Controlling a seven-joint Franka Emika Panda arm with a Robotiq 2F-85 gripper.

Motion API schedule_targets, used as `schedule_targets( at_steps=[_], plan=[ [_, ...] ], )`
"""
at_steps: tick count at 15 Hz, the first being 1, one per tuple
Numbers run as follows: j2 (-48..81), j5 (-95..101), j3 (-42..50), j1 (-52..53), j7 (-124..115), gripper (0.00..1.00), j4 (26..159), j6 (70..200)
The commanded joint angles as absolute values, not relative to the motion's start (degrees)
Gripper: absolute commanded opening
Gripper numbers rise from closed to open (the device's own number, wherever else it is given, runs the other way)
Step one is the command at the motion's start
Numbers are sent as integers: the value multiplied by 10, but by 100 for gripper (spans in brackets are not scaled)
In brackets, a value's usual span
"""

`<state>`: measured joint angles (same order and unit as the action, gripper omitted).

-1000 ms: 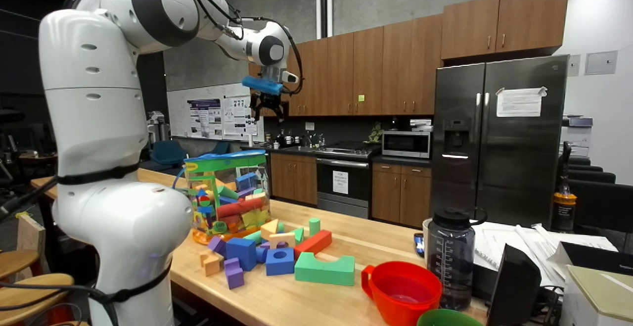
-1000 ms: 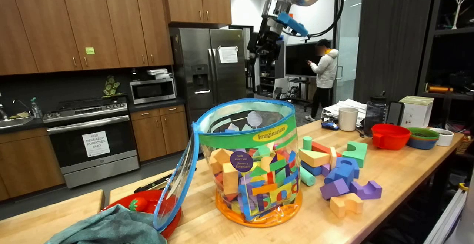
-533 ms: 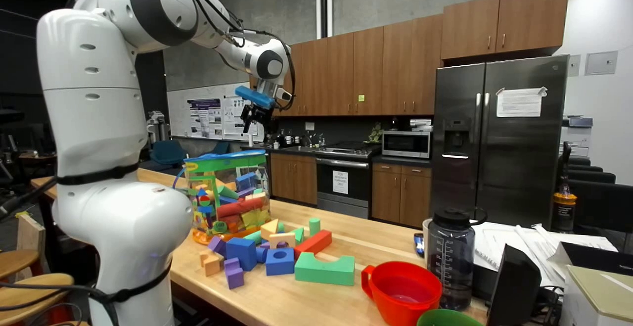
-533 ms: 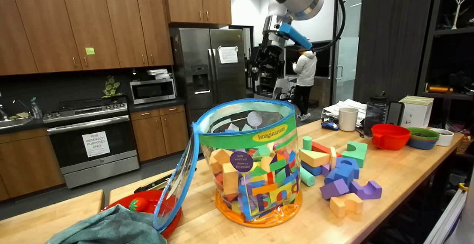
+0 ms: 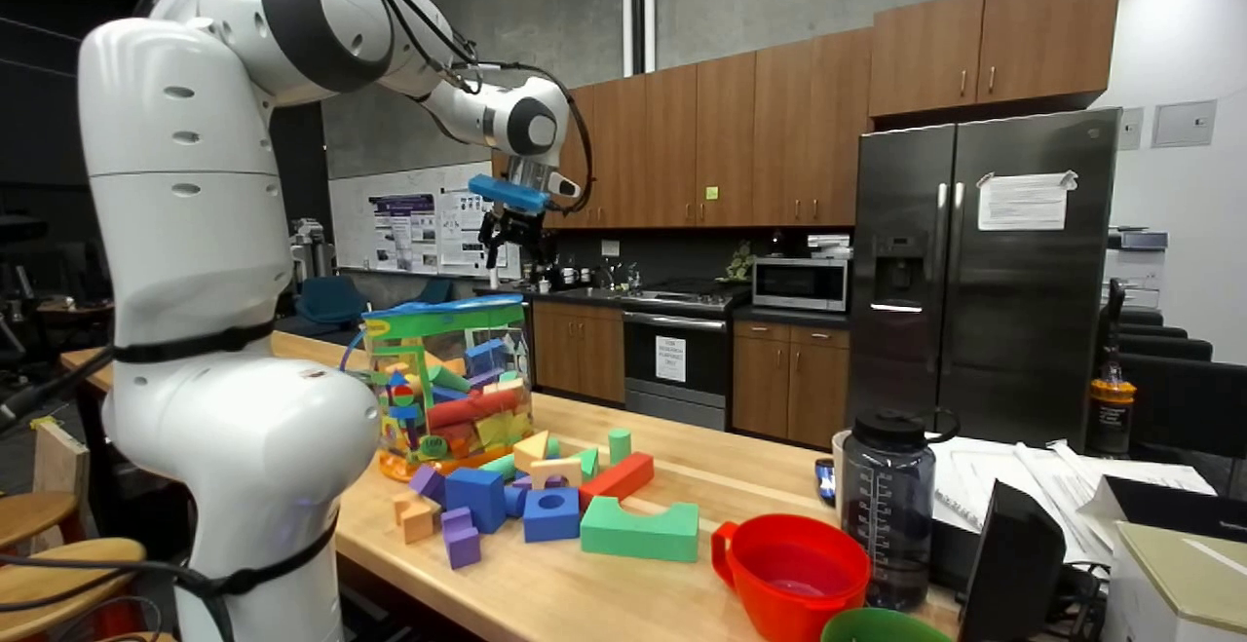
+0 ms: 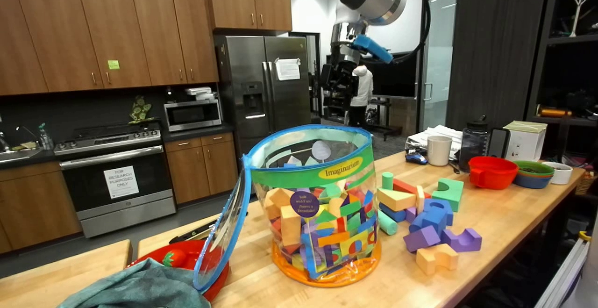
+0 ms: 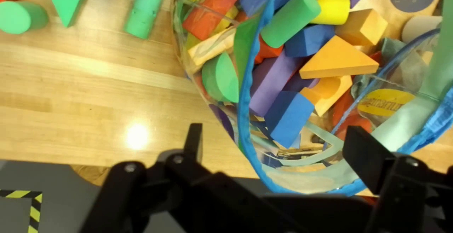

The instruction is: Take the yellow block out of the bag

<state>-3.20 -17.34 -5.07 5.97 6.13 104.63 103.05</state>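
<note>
Two black fingers [image 7: 366,157] are standing wide apart on the claw [image 7: 276,137], which is gripping nothing and hanging above the bag [image 6: 280,178]. From where I'm standing, the bag is sitting upright on the counter [image 5: 623,598], its mouth gaping and its clear lid [image 6: 229,233] drooping down one side, next to a red dish [image 6: 192,251]. In the wrist view, a yellow block [image 7: 333,10], round like a short peg, is lying inside the bag, one end disappearing behind a green cylinder [image 7: 290,19], with an orange triangle [image 7: 338,59] resting nearby. Loose blocks [image 5: 477,501] are crowding the counter beside the bag, including a long red block [image 5: 617,479] and a green block [image 5: 638,537] with a scooped-out edge; a red cup [image 5: 779,608] is standing near that one. In an exterior view, someone in a white jacket [image 6: 365,86] is standing behind the claw, partly hidden by it.
</note>
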Motion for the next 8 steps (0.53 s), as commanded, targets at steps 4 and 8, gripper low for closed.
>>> schedule_targets(
  at_steps=[4,8],
  plan=[
    [1,-112,-70,76,157,100,993,1025],
    [9,-123,-96,98,198,100,976,1039]
  ],
)
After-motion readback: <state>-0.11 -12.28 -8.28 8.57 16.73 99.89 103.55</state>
